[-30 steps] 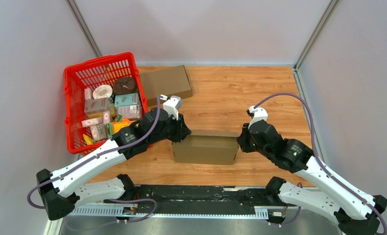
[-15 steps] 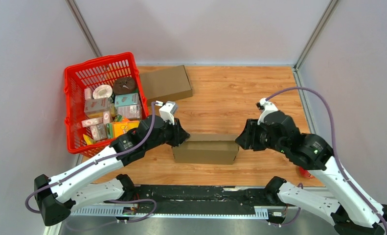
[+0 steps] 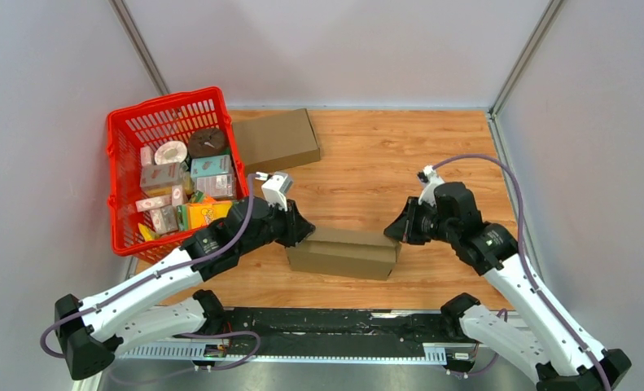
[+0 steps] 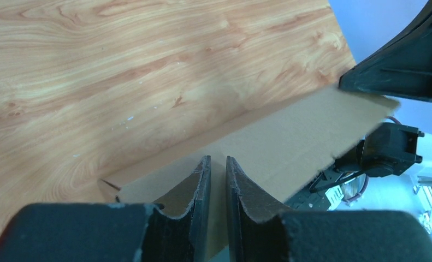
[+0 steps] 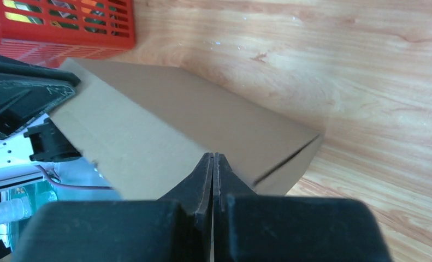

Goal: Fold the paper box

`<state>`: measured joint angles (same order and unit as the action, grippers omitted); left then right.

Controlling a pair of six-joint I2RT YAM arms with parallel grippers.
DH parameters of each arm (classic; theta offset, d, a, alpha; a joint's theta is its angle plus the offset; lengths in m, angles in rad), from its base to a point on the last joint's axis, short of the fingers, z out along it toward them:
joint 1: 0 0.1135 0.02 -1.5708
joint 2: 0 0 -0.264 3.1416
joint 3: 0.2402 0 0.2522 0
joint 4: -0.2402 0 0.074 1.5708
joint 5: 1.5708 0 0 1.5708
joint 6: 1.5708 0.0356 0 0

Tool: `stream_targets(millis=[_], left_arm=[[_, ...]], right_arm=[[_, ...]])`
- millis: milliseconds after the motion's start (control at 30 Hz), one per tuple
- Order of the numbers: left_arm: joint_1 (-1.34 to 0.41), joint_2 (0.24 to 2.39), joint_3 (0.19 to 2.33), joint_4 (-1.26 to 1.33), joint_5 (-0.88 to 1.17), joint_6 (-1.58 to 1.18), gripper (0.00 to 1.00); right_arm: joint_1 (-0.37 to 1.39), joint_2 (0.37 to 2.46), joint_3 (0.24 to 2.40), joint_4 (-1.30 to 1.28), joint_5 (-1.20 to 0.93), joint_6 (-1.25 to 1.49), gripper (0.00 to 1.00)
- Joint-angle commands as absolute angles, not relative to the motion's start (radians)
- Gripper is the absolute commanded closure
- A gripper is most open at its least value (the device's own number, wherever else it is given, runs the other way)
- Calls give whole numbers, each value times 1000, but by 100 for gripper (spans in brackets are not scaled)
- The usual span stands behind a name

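Note:
The paper box is a long brown carton lying across the near middle of the table, slightly skewed. My left gripper is at its left end. In the left wrist view the fingers stand a narrow slit apart with cardboard filling the slit, so the left gripper is closed on the box's end. My right gripper is at the right end. Its tips are pressed together against the top panel of the box, with nothing between them.
A red basket full of small packages stands at the left, its corner also showing as the red basket in the right wrist view. A flat brown cardboard piece lies to the right of it. Grey walls close the back and sides.
The right gripper opened and shut again while its arm swung around the box's right end. The box has turned slightly, its right end nearer me. The left gripper narrowed a little.

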<state>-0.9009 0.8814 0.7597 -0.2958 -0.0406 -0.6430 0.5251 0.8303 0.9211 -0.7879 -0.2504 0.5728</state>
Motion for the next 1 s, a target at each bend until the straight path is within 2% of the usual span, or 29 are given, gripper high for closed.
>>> stream_targets(millis=[0, 233, 400, 433, 567, 600, 633, 733, 800, 933, 967], left_arm=[[-899, 874, 726, -337, -51, -646, 76], [-899, 884, 736, -341, -34, -657, 76], [-899, 885, 733, -342, -41, -657, 76], [-900, 890, 733, -334, -41, -658, 76], [-899, 914, 745, -331, -35, -658, 76], [-899, 919, 744, -321, -34, -658, 76], [-899, 926, 745, -318, -41, -658, 76], [-899, 956, 779, -321, -43, -643, 76], [-900, 972, 802, -327, -41, -635, 76], [-899, 1005, 801, -310, -34, -635, 76], [-899, 1008, 799, -307, -31, -635, 76]], right_arm=[[512, 723, 813, -643, -333, 617, 100], [453, 721, 968, -718, -390, 604, 100], [453, 658, 890, -704, -507, 666, 99], [453, 640, 871, -703, -534, 638, 88], [453, 612, 864, -833, -529, 566, 63], [453, 612, 874, -901, -503, 554, 53], [453, 614, 882, -935, -476, 543, 37], [453, 632, 894, -1015, -474, 509, 22], [453, 630, 900, -1023, -544, 508, 17], [453, 643, 1011, -1152, -519, 434, 2], [453, 647, 1008, -1164, -552, 436, 2]])
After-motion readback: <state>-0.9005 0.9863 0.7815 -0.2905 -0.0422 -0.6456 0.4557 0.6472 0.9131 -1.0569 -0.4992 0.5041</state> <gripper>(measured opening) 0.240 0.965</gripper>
